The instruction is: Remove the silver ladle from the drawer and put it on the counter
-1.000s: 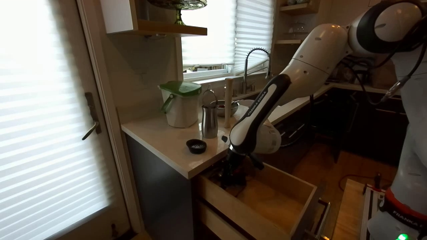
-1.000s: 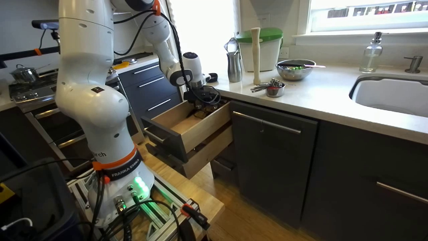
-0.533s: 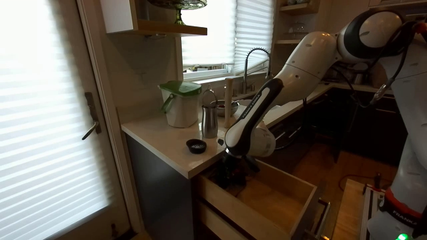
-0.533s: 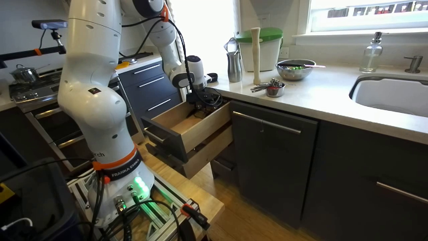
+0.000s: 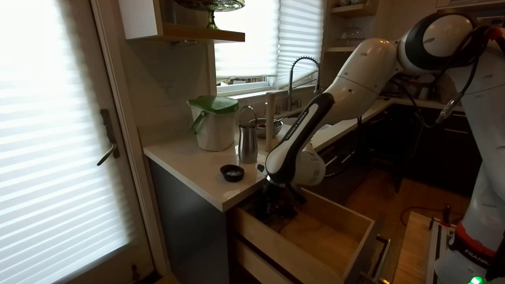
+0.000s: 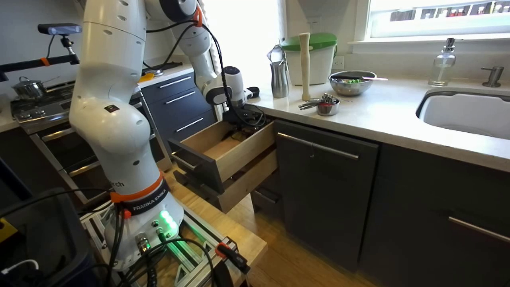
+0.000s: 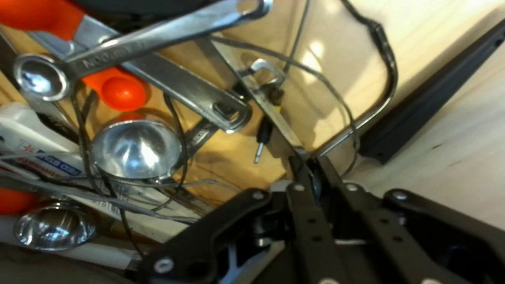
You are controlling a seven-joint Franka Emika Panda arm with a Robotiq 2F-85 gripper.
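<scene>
The pulled-out drawer has my hand lowered into its back part. In the wrist view my gripper is shut, a thin metal piece between its fingertips. A flat metal handle and a bent metal rod both run up to the fingertips; which of them is held is hard to tell. Left of the jaws lies a round silver bowl among metal utensils. I cannot tell which piece is the silver ladle. The pale counter stands above the drawer in both exterior views.
Loose cables, an orange measuring spoon and a black bar surround my jaws. On the counter stand a green-lidded bin, a black bowl, a metal shaker, a wooden pestle and measuring cups.
Over the last second my arm has shifted slightly deeper toward the cabinet, then nearly stopped. The jaws have drawn together in the last half second. The drawer has stayed put.
</scene>
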